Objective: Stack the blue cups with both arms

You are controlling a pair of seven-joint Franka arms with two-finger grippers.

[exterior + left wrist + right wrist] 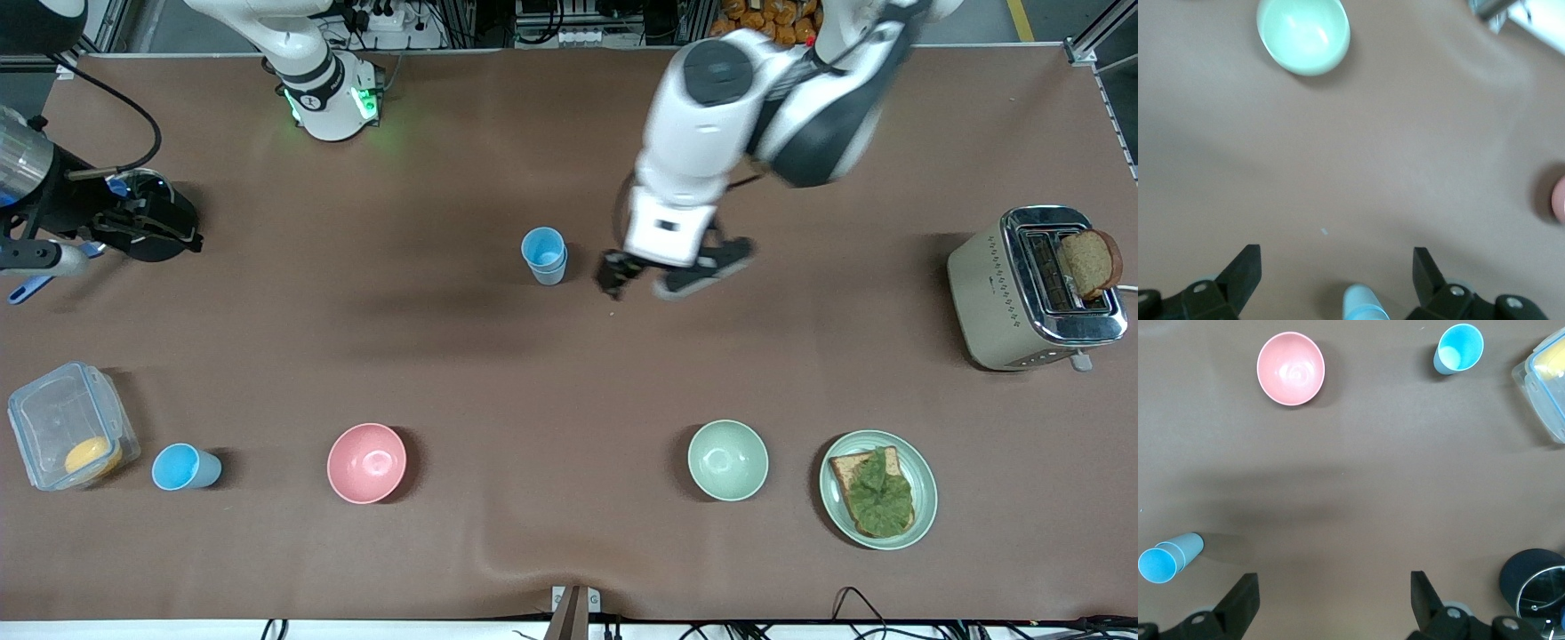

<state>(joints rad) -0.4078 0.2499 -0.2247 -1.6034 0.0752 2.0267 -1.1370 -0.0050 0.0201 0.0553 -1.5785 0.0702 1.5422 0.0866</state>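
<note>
Two blue cups stand nested as one stack [544, 256] in the middle of the table. It also shows in the left wrist view [1363, 304] and the right wrist view [1168, 557]. A single blue cup [185, 467] stands near the front camera at the right arm's end, also in the right wrist view [1458, 348]. My left gripper [660, 276] is open and empty, high over the table just beside the stack, toward the left arm's end. In the left wrist view [1337, 261] it holds nothing. My right gripper [1331, 585] is open and empty, over the right arm's end beside a dark pot.
A pink bowl [366, 462] and a pale green bowl [727, 460] stand near the front camera. A clear lidded box [67, 427] is beside the single cup. A plate with toast [878, 489], a toaster [1036, 289] and a dark pot [151, 222] also stand on the table.
</note>
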